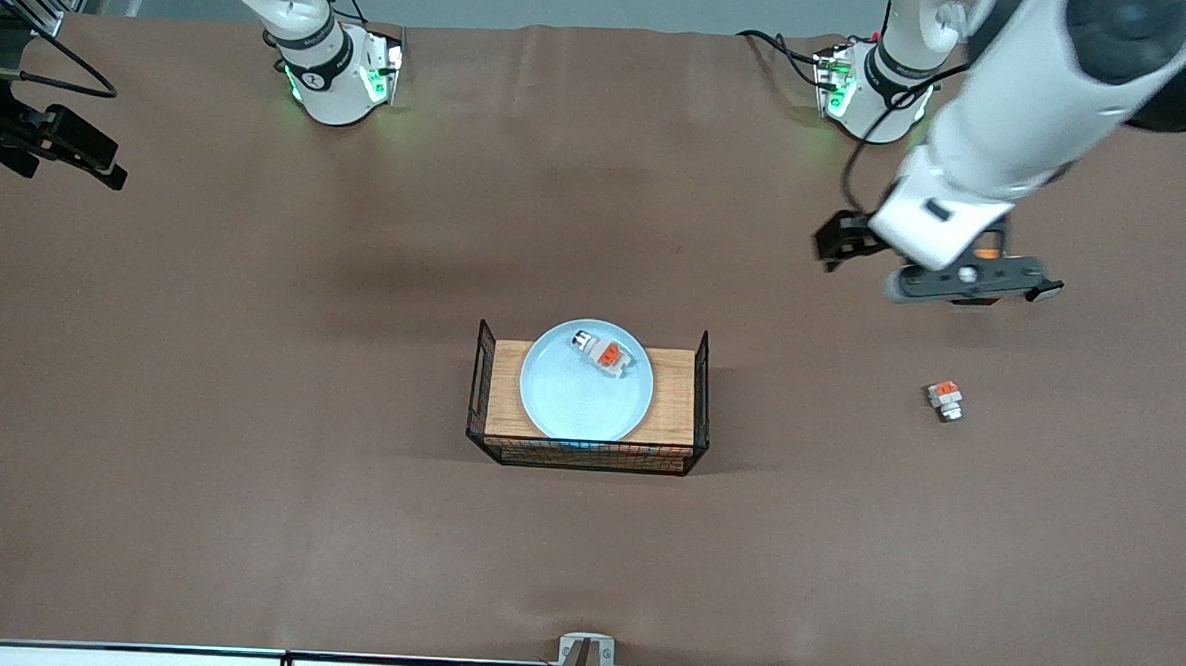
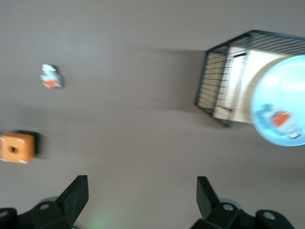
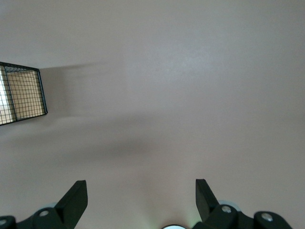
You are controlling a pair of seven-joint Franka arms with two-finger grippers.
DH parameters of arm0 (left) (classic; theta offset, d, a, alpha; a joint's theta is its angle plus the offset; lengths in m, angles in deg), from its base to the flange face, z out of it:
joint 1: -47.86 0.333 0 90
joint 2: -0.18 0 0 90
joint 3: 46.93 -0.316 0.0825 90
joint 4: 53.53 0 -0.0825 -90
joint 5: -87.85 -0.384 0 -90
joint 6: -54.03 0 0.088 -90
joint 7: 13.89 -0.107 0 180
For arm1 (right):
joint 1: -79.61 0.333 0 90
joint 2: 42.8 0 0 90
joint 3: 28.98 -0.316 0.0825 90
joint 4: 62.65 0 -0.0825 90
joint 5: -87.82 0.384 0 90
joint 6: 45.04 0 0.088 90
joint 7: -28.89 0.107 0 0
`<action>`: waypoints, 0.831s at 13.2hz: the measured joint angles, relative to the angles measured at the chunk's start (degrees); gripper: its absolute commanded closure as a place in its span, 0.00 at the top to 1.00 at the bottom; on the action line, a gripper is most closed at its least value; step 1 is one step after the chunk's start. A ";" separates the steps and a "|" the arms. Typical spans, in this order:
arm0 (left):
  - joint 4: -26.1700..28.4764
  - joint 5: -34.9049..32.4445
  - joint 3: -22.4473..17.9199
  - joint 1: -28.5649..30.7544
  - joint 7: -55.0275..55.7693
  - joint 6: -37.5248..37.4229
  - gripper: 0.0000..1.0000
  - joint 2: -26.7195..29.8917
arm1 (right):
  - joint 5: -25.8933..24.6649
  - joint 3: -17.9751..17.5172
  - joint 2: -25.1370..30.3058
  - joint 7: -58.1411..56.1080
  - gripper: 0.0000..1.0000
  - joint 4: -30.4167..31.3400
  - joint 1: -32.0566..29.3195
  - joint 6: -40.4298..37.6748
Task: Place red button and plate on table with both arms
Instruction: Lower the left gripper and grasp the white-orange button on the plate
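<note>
The pale blue plate (image 1: 584,398) sits on the wood-topped wire rack (image 1: 672,409) at the table's middle. The red button (image 1: 602,351), white with an orange block and a dark end, lies in the plate. Both also show in the left wrist view: the plate (image 2: 274,93) and the button (image 2: 281,119). My left gripper (image 1: 968,281) hangs open and empty (image 2: 142,183) over the brown table (image 1: 249,408) toward the left arm's end. My right gripper (image 3: 141,183) is open and empty over bare table; it is at the left edge of the front view.
A shorter white-and-orange part (image 1: 944,398) lies on the table toward the left arm's end, nearer the camera than my left gripper. An orange cube box (image 2: 16,148) with a hole sits near it. The rack's corner (image 3: 21,95) shows in the right wrist view.
</note>
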 measured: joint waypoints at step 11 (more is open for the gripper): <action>-6.98 -0.05 -3.43 -17.11 49.49 29.44 0.86 -23.39 | 0.43 -0.77 -1.87 3.76 0.99 0.02 5.05 1.18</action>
